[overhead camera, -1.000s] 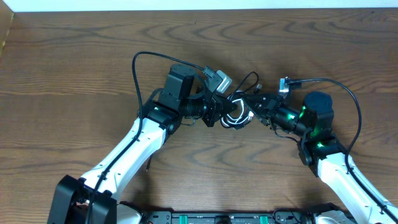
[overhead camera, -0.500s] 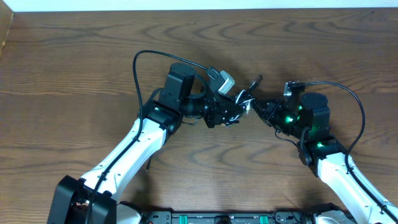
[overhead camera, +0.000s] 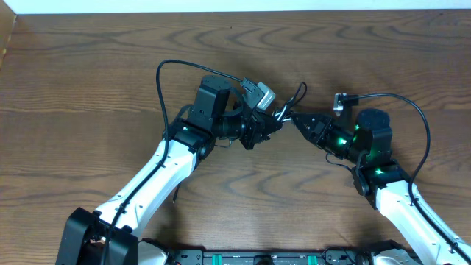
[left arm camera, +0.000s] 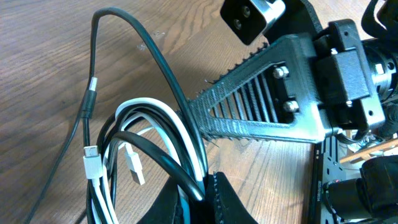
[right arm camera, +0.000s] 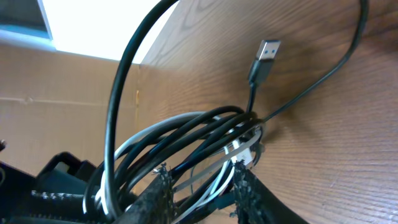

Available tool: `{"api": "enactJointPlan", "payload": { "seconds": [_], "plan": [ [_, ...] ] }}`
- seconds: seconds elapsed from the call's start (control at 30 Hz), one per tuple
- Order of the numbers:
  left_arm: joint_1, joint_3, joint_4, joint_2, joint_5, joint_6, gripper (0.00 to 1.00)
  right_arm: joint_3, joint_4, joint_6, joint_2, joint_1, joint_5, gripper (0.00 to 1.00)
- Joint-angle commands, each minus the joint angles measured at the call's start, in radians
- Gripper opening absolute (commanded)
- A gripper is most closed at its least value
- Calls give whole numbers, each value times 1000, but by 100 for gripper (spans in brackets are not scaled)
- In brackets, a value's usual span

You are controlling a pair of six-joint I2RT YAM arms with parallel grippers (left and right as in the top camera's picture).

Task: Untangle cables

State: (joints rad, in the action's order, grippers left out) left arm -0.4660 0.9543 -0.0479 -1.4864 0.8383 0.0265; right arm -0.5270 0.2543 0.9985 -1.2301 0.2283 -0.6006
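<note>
Wood-grain table (overhead camera: 88, 66) is meeting a white strip (overhead camera: 221, 6) at the far edge; left gripper (overhead camera: 275, 122) is clamping the cables (left arm camera: 152, 121), right gripper (right arm camera: 202, 180) is standing parted.

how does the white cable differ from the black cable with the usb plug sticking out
The white cable is light and lies coiled inside the bundle; the black cable is dark and its plug juts free of it. Both sit tangled in that one bundle.
</note>
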Motion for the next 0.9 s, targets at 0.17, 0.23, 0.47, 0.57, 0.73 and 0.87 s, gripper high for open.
{"api": "enactJointPlan", "payload": {
  "seconds": [0.17, 0.23, 0.47, 0.57, 0.73, 0.87],
  "plan": [
    [-1, 14, 3, 24, 6, 7, 8, 0, 25, 71, 0, 0, -103, 33],
    [-2, 14, 4, 24, 6, 7, 8, 0, 26, 108, 0, 0, -102, 33],
    [-10, 14, 7, 24, 18, 7, 8, 0, 35, 213, 0, 5, -84, 35],
    [-29, 14, 8, 24, 24, 7, 8, 0, 34, 236, 0, 24, -52, 38],
    [-53, 14, 42, 24, 76, 7, 8, 0, 34, 273, 0, 87, 55, 28],
    [-53, 14, 123, 26, 204, 6, 8, 0, 1, 272, 0, 100, 115, 2]
  ]
}}
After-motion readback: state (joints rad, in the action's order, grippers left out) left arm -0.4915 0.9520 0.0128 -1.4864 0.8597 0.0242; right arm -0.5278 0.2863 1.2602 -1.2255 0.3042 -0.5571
